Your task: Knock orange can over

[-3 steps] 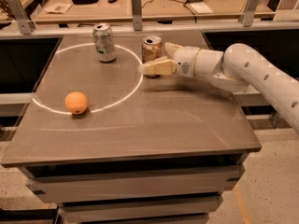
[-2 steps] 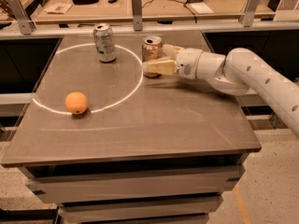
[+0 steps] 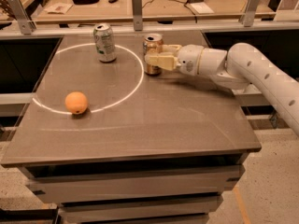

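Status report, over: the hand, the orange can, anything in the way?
Hand against the front of the orange can. Can upright, not yet knocked over. Silver-green can and orange fruit apart, not in the way.

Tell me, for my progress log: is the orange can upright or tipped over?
Upright: the orange can stands on its base, silver top up. The gripper is at its side.

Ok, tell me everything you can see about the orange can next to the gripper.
The orange can is a soda can with a tan-orange metal-looking body and a silver top rim. It stands upright near the far edge of the table, just right of the white circle and right of the silver-green can. The gripper reaches in from the right and covers its middle, seemingly against it, though contact can't be confirmed.
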